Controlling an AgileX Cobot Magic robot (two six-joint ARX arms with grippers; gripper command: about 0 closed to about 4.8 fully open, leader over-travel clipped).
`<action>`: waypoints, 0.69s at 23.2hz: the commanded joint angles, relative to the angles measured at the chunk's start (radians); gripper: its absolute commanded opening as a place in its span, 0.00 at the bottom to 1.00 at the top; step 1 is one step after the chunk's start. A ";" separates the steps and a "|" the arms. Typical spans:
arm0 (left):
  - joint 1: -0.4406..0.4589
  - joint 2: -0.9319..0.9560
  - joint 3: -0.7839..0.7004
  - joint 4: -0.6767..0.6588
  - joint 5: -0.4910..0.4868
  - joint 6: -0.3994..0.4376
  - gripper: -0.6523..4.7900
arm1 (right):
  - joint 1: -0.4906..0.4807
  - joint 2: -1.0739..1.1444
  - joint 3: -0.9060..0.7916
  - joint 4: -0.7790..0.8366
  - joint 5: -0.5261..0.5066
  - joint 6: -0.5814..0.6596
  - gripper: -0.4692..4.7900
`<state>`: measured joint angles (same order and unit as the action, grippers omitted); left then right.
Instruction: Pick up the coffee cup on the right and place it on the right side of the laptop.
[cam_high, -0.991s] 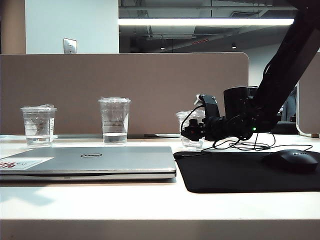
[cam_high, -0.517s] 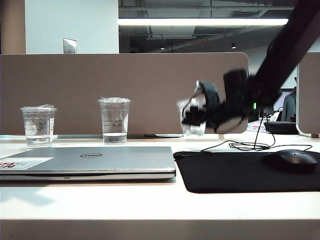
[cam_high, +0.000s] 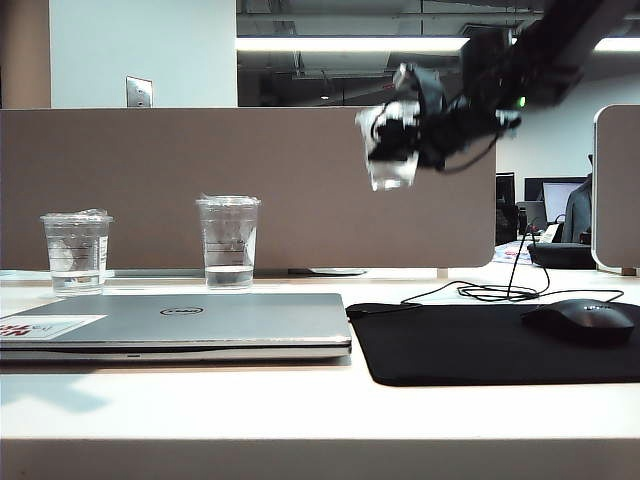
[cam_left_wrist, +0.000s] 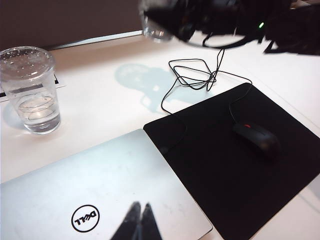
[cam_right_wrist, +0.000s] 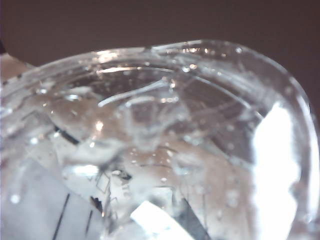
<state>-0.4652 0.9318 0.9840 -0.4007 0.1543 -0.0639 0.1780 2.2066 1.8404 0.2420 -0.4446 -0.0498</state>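
Right claw (cam_high: 385, 150): closed around the coffee cup (cam_high: 392, 158), jaws partly apart with the cup's body between them; held high in the air, well above the table (cam_high: 300, 400), in front of the brown partition (cam_high: 250, 180).
Right arm: comes down from the upper right corner of the exterior view, its dark forearm sloping down and leftward to the wrist, with a green light glowing near the wrist.
Coffee cup: clear plastic, hanging free in the claw, slightly tilted; it sits above the gap between the laptop (cam_high: 180, 322) and the black mouse mat (cam_high: 500, 342), touching nothing else. In the right wrist view the cup (cam_right_wrist: 160, 145) fills nearly the whole picture, its crinkled clear top close to the lens.
Left claw (cam_left_wrist: 137, 222): fingertips pressed together, holding nothing, held still well above the height of the table.
Laptop: closed, flat on the table, its right edge close beside the mouse mat (cam_left_wrist: 235, 165).
Other cups: a taller clear cup (cam_high: 229, 241) stands behind the laptop near the middle; a shorter clear cup (cam_high: 77, 252) stands at the far left, both with water.
Mouse (cam_high: 585, 320): black, resting on the right part of the mat, its cable looping across the table behind.
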 joint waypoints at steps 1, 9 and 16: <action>-0.002 -0.002 0.004 0.014 0.003 0.004 0.11 | 0.000 -0.036 0.008 -0.010 0.002 -0.006 0.48; -0.002 -0.002 0.004 0.014 0.003 0.004 0.11 | 0.000 -0.107 -0.038 -0.082 0.001 -0.006 0.48; -0.002 -0.002 0.004 0.013 0.003 0.004 0.11 | 0.000 -0.256 -0.307 0.117 0.050 -0.006 0.48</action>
<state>-0.4652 0.9318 0.9840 -0.4007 0.1543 -0.0639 0.1772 1.9827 1.5761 0.2672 -0.3981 -0.0528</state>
